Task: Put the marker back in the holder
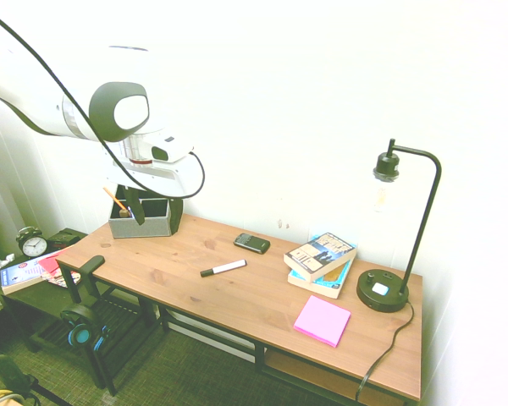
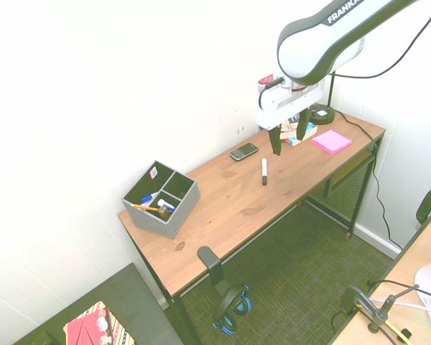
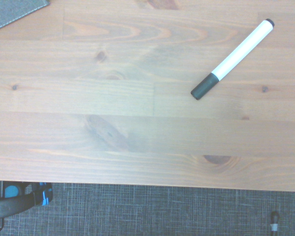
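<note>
Grey holder (image 2: 162, 206) at the desk's (image 2: 230, 208) end held an orange pencil (image 2: 145, 208) and pens, marker (image 2: 264, 172) lay flat mid-desk, gripper (image 2: 288, 134) hung released, grasping nothing

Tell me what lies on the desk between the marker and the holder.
Nothing: in the second exterior view only bare wood of the desk runs from the marker to the holder. The phone sits off that line.

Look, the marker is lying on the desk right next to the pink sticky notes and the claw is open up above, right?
Almost. The marker lies on the desk beside the phone, not the pink sticky notes, as the first exterior view shows. The claw is open up above.
</note>
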Motion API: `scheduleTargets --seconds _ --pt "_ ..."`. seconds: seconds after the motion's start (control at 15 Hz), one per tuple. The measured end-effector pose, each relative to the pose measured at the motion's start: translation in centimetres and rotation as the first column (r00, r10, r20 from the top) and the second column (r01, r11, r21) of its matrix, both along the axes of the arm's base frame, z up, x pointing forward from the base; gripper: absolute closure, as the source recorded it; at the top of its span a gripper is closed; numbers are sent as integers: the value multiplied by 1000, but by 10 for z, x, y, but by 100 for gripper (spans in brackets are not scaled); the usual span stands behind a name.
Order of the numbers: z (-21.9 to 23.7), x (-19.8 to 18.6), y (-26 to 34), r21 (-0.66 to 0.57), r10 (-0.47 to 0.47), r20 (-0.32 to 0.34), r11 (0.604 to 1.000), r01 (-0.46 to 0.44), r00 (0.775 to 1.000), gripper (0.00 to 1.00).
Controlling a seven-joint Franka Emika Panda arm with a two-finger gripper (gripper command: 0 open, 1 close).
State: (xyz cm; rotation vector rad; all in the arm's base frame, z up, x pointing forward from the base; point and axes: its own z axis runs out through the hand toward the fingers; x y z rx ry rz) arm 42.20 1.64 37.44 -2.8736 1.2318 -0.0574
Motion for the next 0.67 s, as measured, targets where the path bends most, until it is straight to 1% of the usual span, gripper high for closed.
scheduleTargets --seconds 0.13,0.2,0.27,0.33,0.4,0.47,0.53,0.67 --pt "-1 0 0 12 -10 -3 1000 10 1000 0" --pt "-4 1 -2 17 -38 -10 999 38 999 0" --pt "-11 5 -7 15 -97 -18 995 97 995 0" --pt "-20 15 -13 8 -162 -6 987 162 987 0" --pt "-33 28 -18 0 -222 26 975 222 975 0" --pt "-50 39 -23 2 -284 46 959 284 958 0" --pt "-67 51 -28 6 -344 50 939 344 938 0" --pt "-97 74 -42 4 -427 52 904 427 903 0"
